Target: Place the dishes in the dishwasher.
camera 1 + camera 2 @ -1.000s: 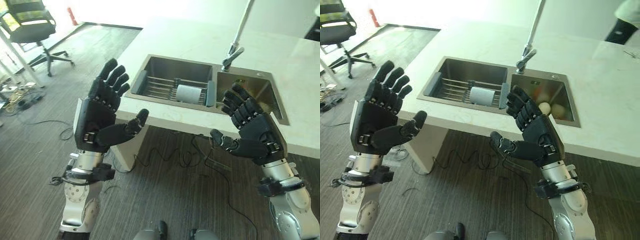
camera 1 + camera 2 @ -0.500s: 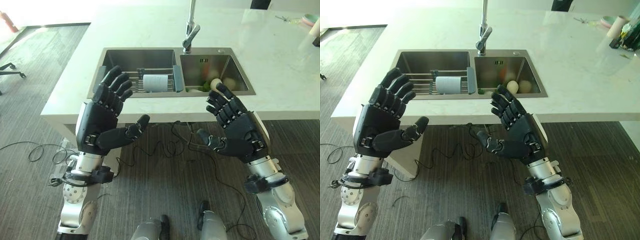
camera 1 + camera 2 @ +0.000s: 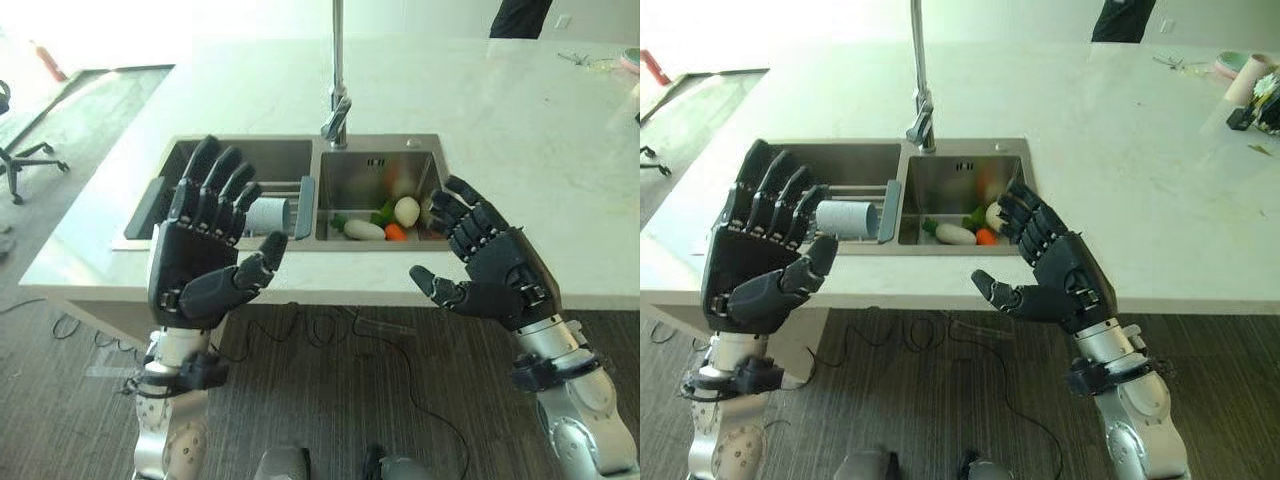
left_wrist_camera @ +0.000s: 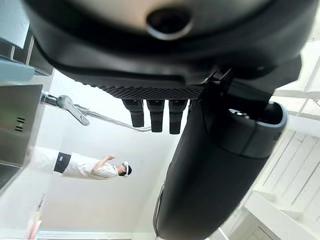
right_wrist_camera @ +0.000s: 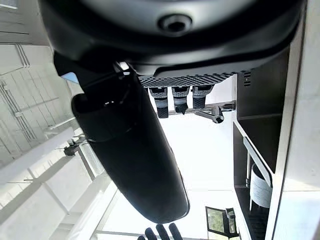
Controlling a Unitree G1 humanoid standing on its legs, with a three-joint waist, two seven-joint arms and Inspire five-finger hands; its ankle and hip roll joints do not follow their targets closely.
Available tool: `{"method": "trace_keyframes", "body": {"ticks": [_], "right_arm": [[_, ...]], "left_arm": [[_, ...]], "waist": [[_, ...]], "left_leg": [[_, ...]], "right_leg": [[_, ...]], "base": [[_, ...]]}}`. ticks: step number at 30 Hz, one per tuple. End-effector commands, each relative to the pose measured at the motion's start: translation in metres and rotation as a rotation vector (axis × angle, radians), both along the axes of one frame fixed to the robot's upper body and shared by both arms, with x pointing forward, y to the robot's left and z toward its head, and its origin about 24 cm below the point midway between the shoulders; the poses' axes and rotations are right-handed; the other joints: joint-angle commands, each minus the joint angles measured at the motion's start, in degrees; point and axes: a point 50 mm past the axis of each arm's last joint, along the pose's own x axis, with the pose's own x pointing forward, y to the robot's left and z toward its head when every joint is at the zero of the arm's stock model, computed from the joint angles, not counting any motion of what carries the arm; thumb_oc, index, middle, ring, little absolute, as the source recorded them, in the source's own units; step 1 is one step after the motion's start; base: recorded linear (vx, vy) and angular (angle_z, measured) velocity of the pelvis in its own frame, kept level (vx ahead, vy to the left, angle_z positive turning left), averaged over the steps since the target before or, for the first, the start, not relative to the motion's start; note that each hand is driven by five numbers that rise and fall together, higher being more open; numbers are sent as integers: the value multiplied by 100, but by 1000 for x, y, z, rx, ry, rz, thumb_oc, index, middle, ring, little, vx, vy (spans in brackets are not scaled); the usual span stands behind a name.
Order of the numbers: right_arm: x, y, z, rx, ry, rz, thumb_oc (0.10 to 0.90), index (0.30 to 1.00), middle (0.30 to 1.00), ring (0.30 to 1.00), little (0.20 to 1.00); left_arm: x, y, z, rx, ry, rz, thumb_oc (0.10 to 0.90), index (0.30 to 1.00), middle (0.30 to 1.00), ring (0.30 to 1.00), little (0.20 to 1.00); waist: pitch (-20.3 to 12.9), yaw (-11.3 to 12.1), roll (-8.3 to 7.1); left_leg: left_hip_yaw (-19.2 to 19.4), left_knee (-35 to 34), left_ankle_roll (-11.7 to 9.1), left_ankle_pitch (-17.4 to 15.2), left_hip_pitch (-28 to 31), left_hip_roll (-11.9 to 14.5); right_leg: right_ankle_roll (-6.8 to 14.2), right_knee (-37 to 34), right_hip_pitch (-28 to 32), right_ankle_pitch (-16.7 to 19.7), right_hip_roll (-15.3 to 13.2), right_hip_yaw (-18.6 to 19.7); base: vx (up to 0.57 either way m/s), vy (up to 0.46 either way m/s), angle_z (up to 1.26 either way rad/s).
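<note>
Cup (image 3: 268, 215) on its side in drying rack (image 3: 300, 205), left sink basin (image 3: 285, 160); vegetables at 3 o'clock. Left hand (image 3: 200, 255) and right hand (image 3: 490, 272) raised, splayed, empty. Approach step, nothing grasped. Next: reach down to cup.

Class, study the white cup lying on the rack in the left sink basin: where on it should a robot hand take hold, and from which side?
Judging by its pose, grip the white cup round its side wall, coming from above. It lies on its side across the rack, so its curved wall faces up. The left hand looks nearer than the right hand; both are open.
</note>
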Motion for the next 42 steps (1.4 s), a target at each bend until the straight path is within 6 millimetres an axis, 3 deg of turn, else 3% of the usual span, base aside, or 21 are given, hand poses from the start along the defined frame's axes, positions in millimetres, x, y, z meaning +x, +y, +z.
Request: {"method": "trace_keyframes", "body": {"ticks": [1, 3, 6, 11, 13, 14, 16, 17, 18, 20, 21, 24, 27, 32, 42], "right_arm": [[-5, 1, 40, 15, -229, 5, 800, 900, 900, 900, 900], [-9, -2, 39, 10, -222, -1, 800, 900, 900, 900, 900], [-12, -6, 41, -6, -226, -8, 800, 900, 900, 900, 900], [-18, -9, 41, 31, -234, -29, 800, 900, 900, 900, 900], [-16, -10, 41, 45, -235, -41, 800, 900, 900, 900, 900], [-15, -10, 40, 51, -233, -46, 800, 900, 900, 900, 900], [-10, -7, 36, 72, -218, -53, 800, 900, 900, 900, 900], [-10, -7, 36, 72, -218, -53, 800, 900, 900, 900, 900], [-9, -3, 35, 84, -216, -50, 800, 900, 900, 900, 900], [-8, -2, 34, 92, -214, -51, 800, 900, 900, 900, 900], [-6, -1, 35, 94, -217, -50, 800, 900, 900, 900, 900], [-4, -3, 38, 95, -236, -45, 800, 900, 900, 900, 900], [-2, -1, 40, 96, -247, -36, 800, 900, 900, 900, 900], [0, -5, 47, 61, -238, -28, 800, 900, 900, 900, 900], [3, -2, 49, 11, -211, -26, 800, 900, 900, 900, 900]], "left_arm": [[-10, 5, 46, 33, -286, -15, 800, 900, 900, 900, 900], [-8, 4, 42, 52, -253, -24, 800, 900, 900, 900, 900], [-6, 6, 42, 55, -255, -39, 800, 900, 900, 900, 900], [-5, 8, 54, 116, -295, -20, 800, 900, 900, 900, 900], [-2, 6, 58, 134, -311, -22, 800, 900, 900, 900, 900], [-1, 4, 60, 143, -315, -22, 800, 900, 900, 900, 900], [4, 1, 63, 161, -301, -12, 800, 900, 900, 900, 900], [4, 1, 63, 161, -301, -12, 800, 900, 900, 900, 900], [5, -1, 62, 182, -295, -11, 800, 900, 900, 900, 900], [4, -3, 61, 213, -293, 2, 800, 900, 900, 900, 900], [6, -5, 62, 244, -284, 12, 800, 900, 900, 900, 900], [12, -8, 63, 295, -275, 10, 800, 900, 900, 900, 900], [14, -16, 65, 378, -283, -7, 800, 900, 900, 900, 900], [16, -16, 66, 437, -265, -20, 800, 900, 900, 900, 900], [18, -6, 85, 625, -359, 116, 800, 900, 900, 900, 900]], "waist": [[-232, -57, 238], [-294, -71, 321], [-336, -18, 355], [-464, 11, 248], [-470, 17, 213], [-477, 19, 199], [-470, 50, 186], [-470, 50, 186], [-420, 14, 253], [-375, 4, 256], [-353, 14, 229], [-328, 3, 141], [-342, -114, 117], [-504, -283, 176], [-638, -535, 417]], "left_leg": [[-334, -320, -241, -376, 376, 275], [-511, -320, -431, -163, 63, 429], [-698, -320, -450, -147, -70, 408], [-701, -320, -214, -441, 207, 132], [-735, -320, -132, -510, 256, 51], [-737, -320, -74, -555, 272, -6], [-928, -320, 222, -706, 346, -295], [-928, -320, 222, -706, 346, -295], [-1064, -320, 335, -749, 423, -351], [-1038, -320, 347, -765, 454, -352], [-965, -320, 314, -754, 447, -332], [-739, -320, 269, -803, 454, -300], [-542, -320, 263, -968, 576, -215], [-92, -320, 151, -1025, 781, 131], [-45, -320, -2, -1109, 1001, 283]], "right_leg": [[792, 38, -279, -41, -96, 320], [759, 38, -178, -168, -57, 284], [802, 38, -55, -261, -176, 155], [1161, 38, 123, -99, -675, -49], [1192, 38, 203, -25, -777, -106], [1193, 38, 268, 98, -816, -134], [1207, 38, 514, 822, -777, -190], [1207, 38, 514, 822, -777, -190], [1188, 189, 501, 1132, -580, -153], [1127, 192, 349, 1087, -511, -146], [1087, 38, 271, 883, -480, -194], [1099, 38, -114, 535, -673, -105], [1239, 38, -557, 615, -823, 203], [1242, 38, -531, 251, -717, 206], [1097, 38, -372, 15, -516, 343]], "base": [[215, 199, 2], [231, 236, 21], [273, 362, 25], [230, 332, 10], [189, 275, 17], [275, 388, 38], [319, 402, 35], [256, 245, 21], [155, 125, 15], [132, 57, 13], [59, -72, 0], [35, -126, -20], [125, -293, 5], [104, -253, 7], [56, -100, -9]]}}
